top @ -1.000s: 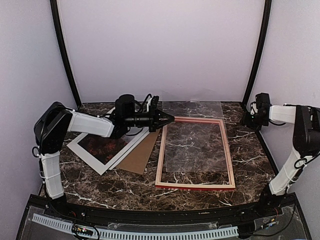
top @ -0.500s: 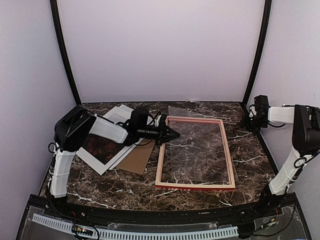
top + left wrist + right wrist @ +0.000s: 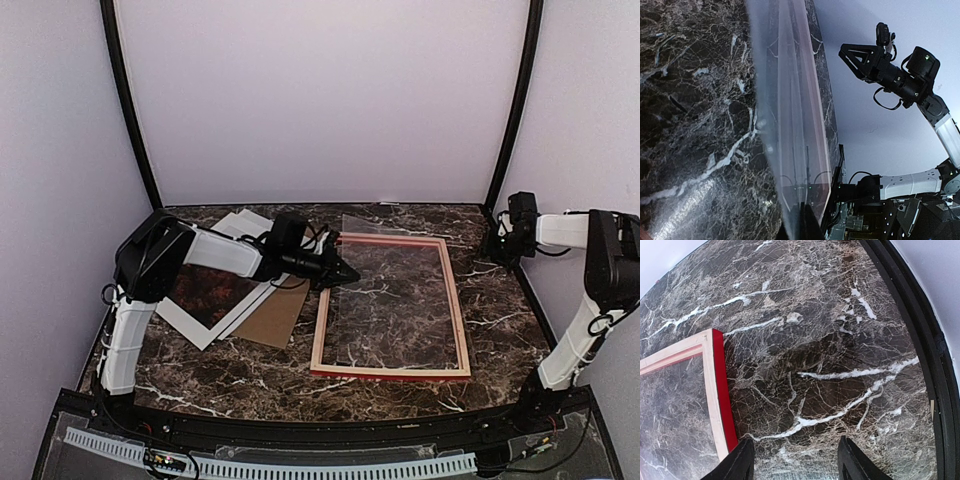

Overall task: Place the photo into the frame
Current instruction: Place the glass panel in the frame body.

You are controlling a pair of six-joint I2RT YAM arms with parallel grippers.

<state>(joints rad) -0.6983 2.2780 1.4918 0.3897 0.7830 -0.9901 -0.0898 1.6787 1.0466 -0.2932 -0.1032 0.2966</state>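
The frame [image 3: 390, 372] lies flat at centre right, pale wood side up with red edges; its corner shows in the right wrist view [image 3: 715, 390]. The photo [image 3: 205, 290] lies face up at the left, partly under my left arm. My left gripper [image 3: 345, 272] is at the frame's far-left corner, shut on the edge of a clear sheet [image 3: 395, 300] that lies tilted over the frame opening. In the left wrist view the sheet [image 3: 785, 125] runs edge-on from my gripper [image 3: 802, 227]. My right gripper [image 3: 492, 243] is open and empty over bare table right of the frame [image 3: 796, 465].
A brown backing board [image 3: 275, 318] lies between the photo and the frame, partly under the photo. White sheets [image 3: 240, 225] lie behind the photo at the back left. A black rail [image 3: 920, 340] borders the table's right edge, close to my right gripper.
My left arm has reached further right and lower, carrying the clear sheet toward the near side over the frame opening. The right arm has barely moved.
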